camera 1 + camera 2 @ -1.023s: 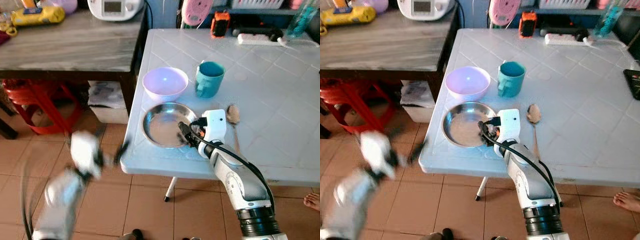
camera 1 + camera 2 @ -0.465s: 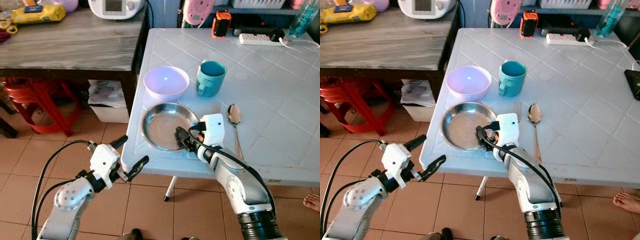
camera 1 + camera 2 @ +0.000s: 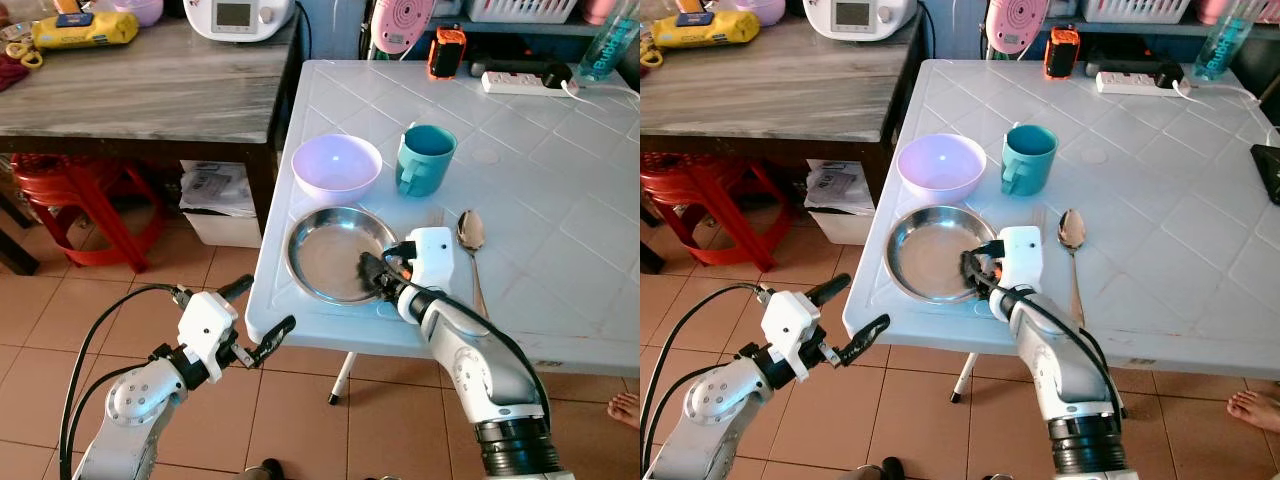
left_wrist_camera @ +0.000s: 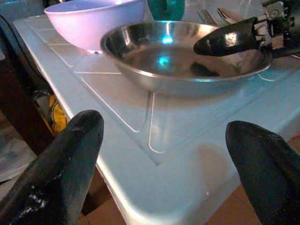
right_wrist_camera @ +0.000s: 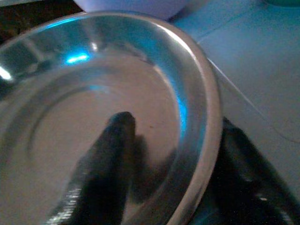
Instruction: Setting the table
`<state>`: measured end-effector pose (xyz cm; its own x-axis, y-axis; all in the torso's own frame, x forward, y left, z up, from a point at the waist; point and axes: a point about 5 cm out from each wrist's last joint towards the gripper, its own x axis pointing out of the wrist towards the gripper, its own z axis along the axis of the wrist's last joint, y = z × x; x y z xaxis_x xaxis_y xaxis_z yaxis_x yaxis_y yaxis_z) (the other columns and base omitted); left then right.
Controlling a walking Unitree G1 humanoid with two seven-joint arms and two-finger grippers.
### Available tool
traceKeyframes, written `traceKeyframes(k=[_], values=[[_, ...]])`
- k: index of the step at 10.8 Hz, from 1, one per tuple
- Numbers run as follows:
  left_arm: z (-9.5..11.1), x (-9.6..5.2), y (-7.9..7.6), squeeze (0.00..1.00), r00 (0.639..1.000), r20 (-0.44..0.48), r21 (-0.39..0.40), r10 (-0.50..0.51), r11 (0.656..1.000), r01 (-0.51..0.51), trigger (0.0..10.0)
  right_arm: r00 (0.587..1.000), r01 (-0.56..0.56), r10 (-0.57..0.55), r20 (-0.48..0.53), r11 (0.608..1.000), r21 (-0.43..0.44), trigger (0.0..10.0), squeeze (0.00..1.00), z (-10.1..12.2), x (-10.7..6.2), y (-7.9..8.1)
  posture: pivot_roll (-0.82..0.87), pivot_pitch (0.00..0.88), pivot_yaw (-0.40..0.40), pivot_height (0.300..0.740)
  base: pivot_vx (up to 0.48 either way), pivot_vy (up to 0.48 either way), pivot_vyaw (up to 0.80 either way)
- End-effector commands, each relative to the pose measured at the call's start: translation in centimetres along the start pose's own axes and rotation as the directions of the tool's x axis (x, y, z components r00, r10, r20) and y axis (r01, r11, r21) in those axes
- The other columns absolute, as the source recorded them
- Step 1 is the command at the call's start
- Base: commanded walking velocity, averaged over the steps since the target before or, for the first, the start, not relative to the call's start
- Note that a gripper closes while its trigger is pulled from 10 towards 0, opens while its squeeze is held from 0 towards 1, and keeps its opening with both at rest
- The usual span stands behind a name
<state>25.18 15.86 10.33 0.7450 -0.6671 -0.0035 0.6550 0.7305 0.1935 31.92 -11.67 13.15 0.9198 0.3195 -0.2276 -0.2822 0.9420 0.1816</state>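
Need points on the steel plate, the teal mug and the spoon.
steel plate (image 3: 325, 255): left eye view, on the bare inner base.
teal mug (image 3: 424, 162): left eye view, on the outer wall below the rim.
spoon (image 3: 1070, 229): right eye view, on the bowl end.

Floor: terracotta ceramic tiles with pale grout.
Counter: white plastic counter moulded in a diamond-tile pattern.
Side table: grey wood-grain top on a dark frame, just beside the counter.
Stool: red plastic stool beneath the side table.
Light: bright, even.
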Motion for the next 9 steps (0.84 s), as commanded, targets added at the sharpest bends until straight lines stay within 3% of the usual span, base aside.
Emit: traceKeyframes(k=[1, 5, 9], values=[[-0.2, -0.5, 0.2, 0.00, 1.000, -0.012, 0.008, 0.000, 1.000, 0.000, 10.0, 0.988, 0.068, -0.063, -0.138, 0.997, 0.034, 0.0, 0.00, -2.9, -0.3, -1.1, -0.01, 0.172, 0.024, 0.740, 0.000, 0.000, 0.00], [-0.9, -0.4, 0.3, 0.00, 1.000, -0.013, 0.010, -0.006, 1.000, 0.006, 10.0, 0.982, 0.094, -0.082, -0.167, 0.993, 0.067, 0.0, 0.00, -3.2, -0.5, -1.4, -0.02, 0.168, 0.030, 0.740, 0.000, 0.000, 0.00], [-1.3, -0.4, 0.5, 0.00, 1.000, -0.005, 0.015, -0.006, 1.000, 0.006, 10.0, 0.974, 0.131, -0.091, -0.209, 0.973, 0.189, 0.0, 0.00, -3.6, -0.5, -1.4, -0.02, 0.168, 0.032, 0.740, 0.000, 0.000, 0.00]])
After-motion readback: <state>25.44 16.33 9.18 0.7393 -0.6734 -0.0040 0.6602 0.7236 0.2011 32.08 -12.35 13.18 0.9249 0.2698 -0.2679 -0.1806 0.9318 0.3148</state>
